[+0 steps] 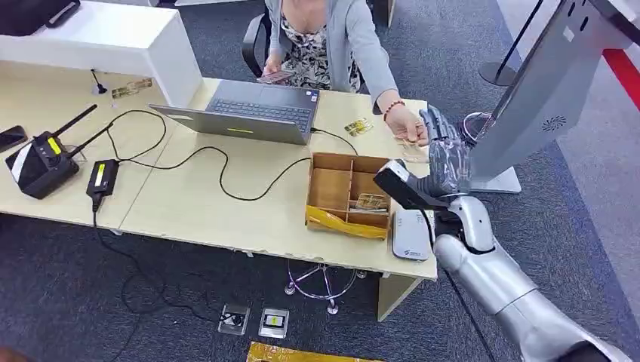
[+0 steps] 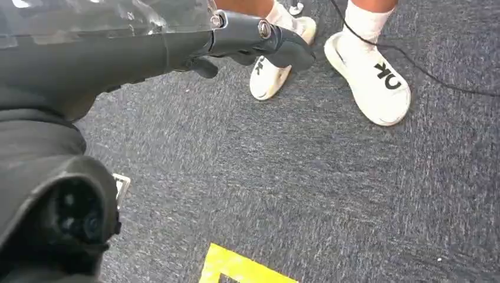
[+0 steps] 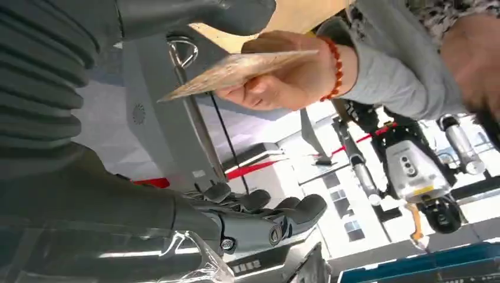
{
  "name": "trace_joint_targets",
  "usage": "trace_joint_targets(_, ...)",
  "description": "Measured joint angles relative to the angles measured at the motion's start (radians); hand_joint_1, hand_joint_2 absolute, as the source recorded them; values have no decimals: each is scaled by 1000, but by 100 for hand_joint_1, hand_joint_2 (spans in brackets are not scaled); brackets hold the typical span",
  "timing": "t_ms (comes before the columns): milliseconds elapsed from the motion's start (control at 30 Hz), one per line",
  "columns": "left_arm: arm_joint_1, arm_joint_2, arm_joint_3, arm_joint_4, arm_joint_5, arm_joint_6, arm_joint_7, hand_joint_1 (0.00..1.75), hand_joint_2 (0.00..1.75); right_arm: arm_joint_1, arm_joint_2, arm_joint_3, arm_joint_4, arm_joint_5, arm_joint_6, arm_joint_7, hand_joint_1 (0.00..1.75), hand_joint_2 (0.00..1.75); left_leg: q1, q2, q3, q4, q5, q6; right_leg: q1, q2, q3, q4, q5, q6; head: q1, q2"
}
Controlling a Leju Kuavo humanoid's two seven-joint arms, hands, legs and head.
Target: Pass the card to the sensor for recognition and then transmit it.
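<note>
A tan card (image 3: 236, 69) is pinched in a person's hand (image 3: 283, 76) with a red bead bracelet, over the far right of the desk. My right hand (image 1: 445, 151) is raised right beside that hand (image 1: 406, 124). Its thumb (image 3: 194, 15) lies on one side of the card and its fingers (image 3: 265, 215) are spread well away on the other, holding nothing. The white card sensor (image 1: 410, 234) lies flat at the desk's front right corner, below my forearm. My left hand (image 2: 253, 38) hangs over the carpet, fingers loosely extended and empty.
A wooden divided box (image 1: 332, 188) holding cards stands left of the sensor, with a yellow wrapper at its front. A laptop (image 1: 249, 113), cables and a radio charger (image 1: 41, 162) occupy the desk. A grey slanted kiosk panel (image 1: 543, 90) rises close on the right. The person sits behind the desk.
</note>
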Motion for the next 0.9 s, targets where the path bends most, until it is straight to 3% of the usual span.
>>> trace_joint_targets(267,3,0,0,0,-18,-2,6,0,0,-15,65,38,82,7,-18,8,0,175,0,0,0,0,0,0,0,0,0,0,0,0,0,0)
trace_joint_targets(700,8,19,0,-5,-36,-12,24,0,0,-16,62,66,110,27,-40,83,0,175,0,0,1,0,0,0,0,1,-1,0,0,0,0,0)
trace_joint_targets(733,9,20,0,-5,-39,-14,24,0,0,-16,61,66,110,30,-46,88,150,175,0,0,1,0,0,0,0,2,-1,0,0,0,0,0)
trace_joint_targets(767,9,21,0,-5,-41,-16,24,0,0,-16,59,66,110,34,-51,91,175,175,0,0,1,0,0,0,0,2,-1,0,0,0,0,0)
trace_joint_targets(900,9,23,0,-5,-50,-19,24,0,0,-15,55,66,110,34,-64,94,175,175,0,0,1,0,0,0,0,2,-1,0,0,0,0,0)
